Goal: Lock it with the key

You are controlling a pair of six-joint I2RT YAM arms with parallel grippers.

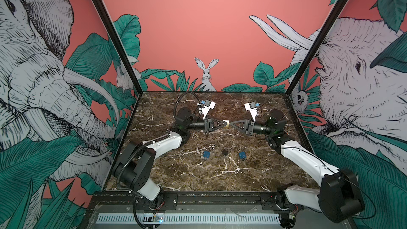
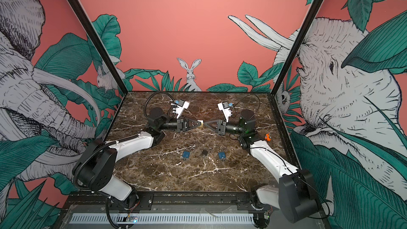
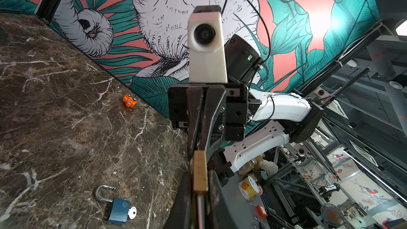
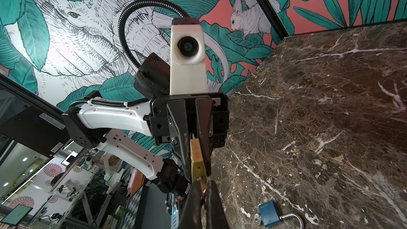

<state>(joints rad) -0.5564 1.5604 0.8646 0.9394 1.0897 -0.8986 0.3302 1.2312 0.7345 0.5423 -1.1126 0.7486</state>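
brass padlock (image 1: 226,123) clamped in the left tool (image 1: 222,124)

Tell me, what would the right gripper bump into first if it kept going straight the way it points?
The brass padlock held by the left gripper; the right gripper seems to touch its end, though depth is unclear.

Soft, even overhead light in both top views, dark marble worktop (image 1: 198,172) dim and low in contrast, only faint soft shadows, wide-angle stretching toward every view's edges, blown-out glare patches on the printed wall (image 3: 317,16) in both wrist views, nearest foreground blurred
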